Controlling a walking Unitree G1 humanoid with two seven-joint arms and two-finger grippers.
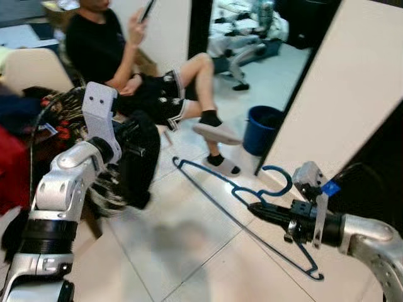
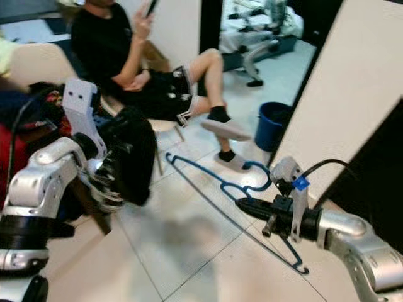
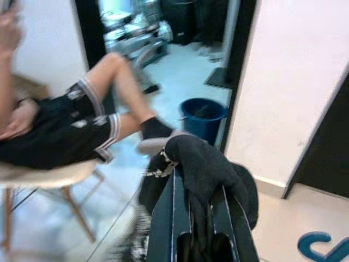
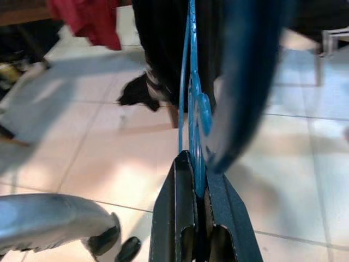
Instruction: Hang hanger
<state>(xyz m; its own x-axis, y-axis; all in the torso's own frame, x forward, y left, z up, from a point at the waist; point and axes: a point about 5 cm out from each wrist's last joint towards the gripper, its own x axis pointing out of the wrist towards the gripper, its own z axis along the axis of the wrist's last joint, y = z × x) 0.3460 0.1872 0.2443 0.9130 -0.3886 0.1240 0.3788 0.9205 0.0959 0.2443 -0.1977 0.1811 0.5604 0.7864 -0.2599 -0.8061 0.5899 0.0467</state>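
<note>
My right gripper (image 1: 257, 209) is pinched tight on the blue hanger (image 1: 214, 189), low and to the right of the scene, over pale floor tiles (image 1: 189, 251). The clamp sits at the neck, just under the hook (image 1: 280, 179), which curls up and to the right of my fingertips, toward the white wall panel (image 1: 352, 94). From the fingers the hanger's long axis runs out to the far left, one shoulder tip pointing toward the seated person (image 1: 119, 56), the other shoulder trailing near and right, under my forearm. In the right wrist view the wire runs straight out between the two fingers (image 4: 180, 218), no gap left. My left gripper (image 3: 199, 218) is closed on a dark garment (image 3: 207, 169), held up at the left; the cloth drapes over both fingers. A blue bucket (image 1: 263, 129) stands far, by the doorway. Judgement: the right arm carries the hanger, so the move turns on the hook's facing, and I see no rail to hang it on yet.
</note>
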